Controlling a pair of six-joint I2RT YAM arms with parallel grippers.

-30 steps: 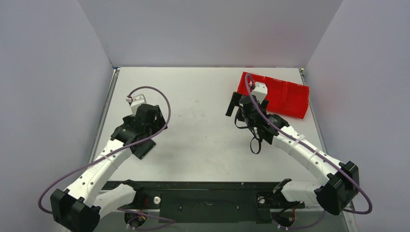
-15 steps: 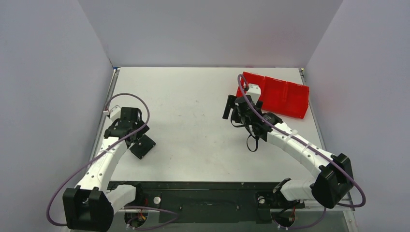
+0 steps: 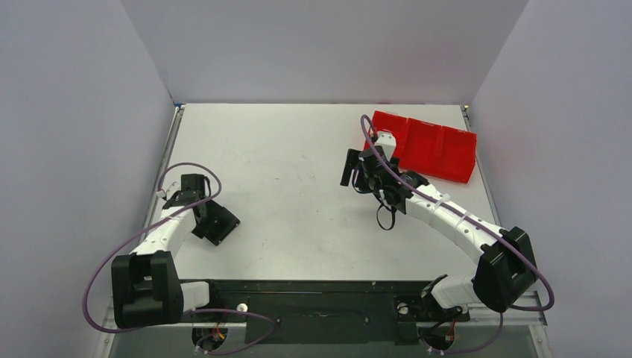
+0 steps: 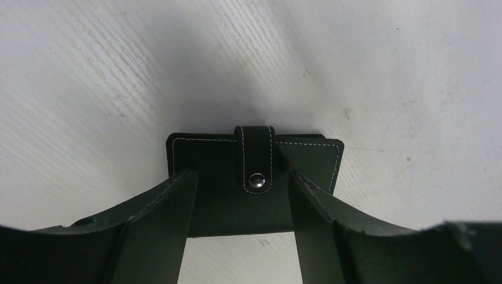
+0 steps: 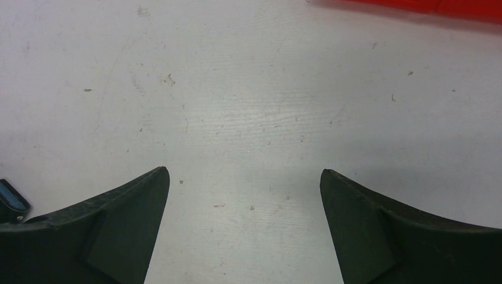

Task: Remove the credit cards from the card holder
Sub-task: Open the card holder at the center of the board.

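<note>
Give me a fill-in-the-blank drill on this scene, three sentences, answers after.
1. The holder lies below the left fingers, its strap snapped ___.
2. The right fingers hold ___.
3. The tray by the right arm is ___ in colour.
Missing words: shut; nothing; red.

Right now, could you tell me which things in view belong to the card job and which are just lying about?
Job in hand: card holder, snapped shut; left gripper, open above it.
Lying about: red tray at the far right.
</note>
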